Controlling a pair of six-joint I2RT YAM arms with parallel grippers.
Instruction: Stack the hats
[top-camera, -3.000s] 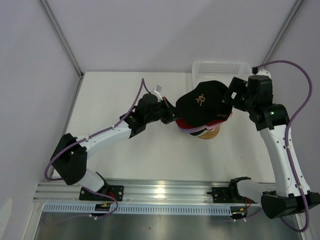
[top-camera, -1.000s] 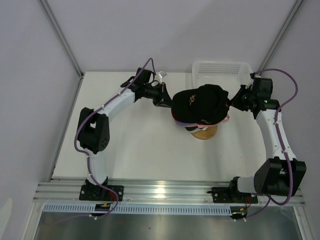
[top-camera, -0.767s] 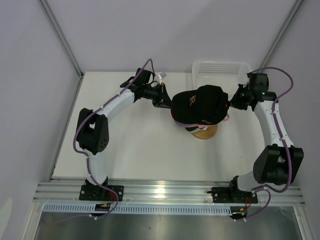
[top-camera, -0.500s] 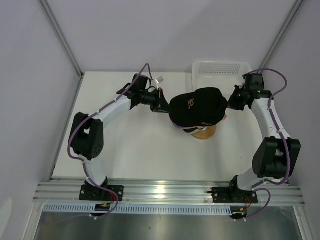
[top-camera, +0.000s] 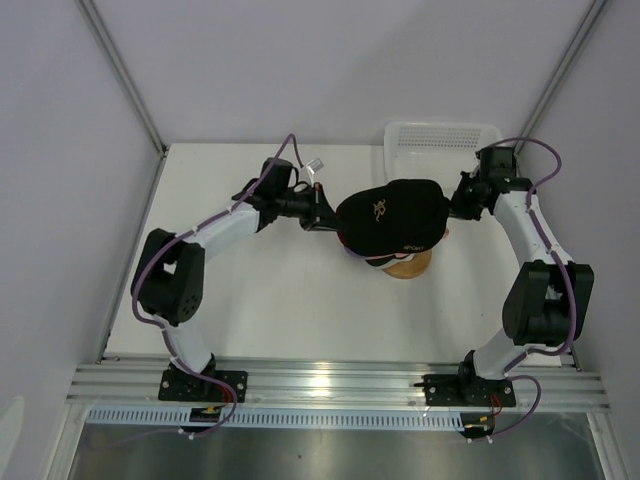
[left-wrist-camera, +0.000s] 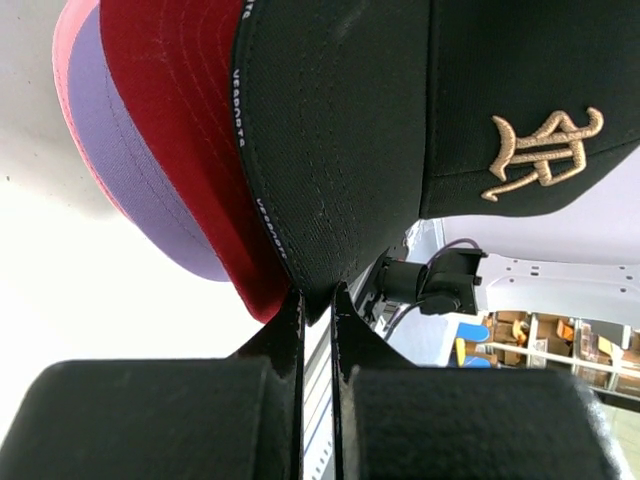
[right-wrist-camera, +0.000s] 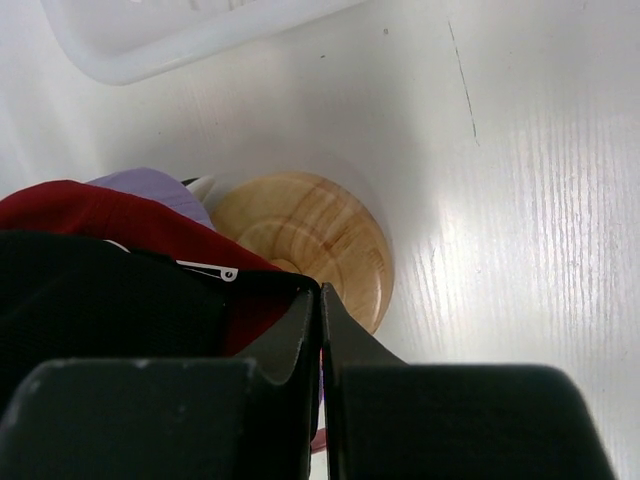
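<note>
Left tool (left-wrist-camera: 316, 295) clamped shut on the black hat (top-camera: 392, 212) brim-side, right tool (right-wrist-camera: 320, 290) rear-side, we are aiming to seat it level over the stand (right-wrist-camera: 310, 240).

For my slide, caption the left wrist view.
Left gripper pinching the brim of the black cap, stacked on the red cap, lavender cap and pink cap.
</note>
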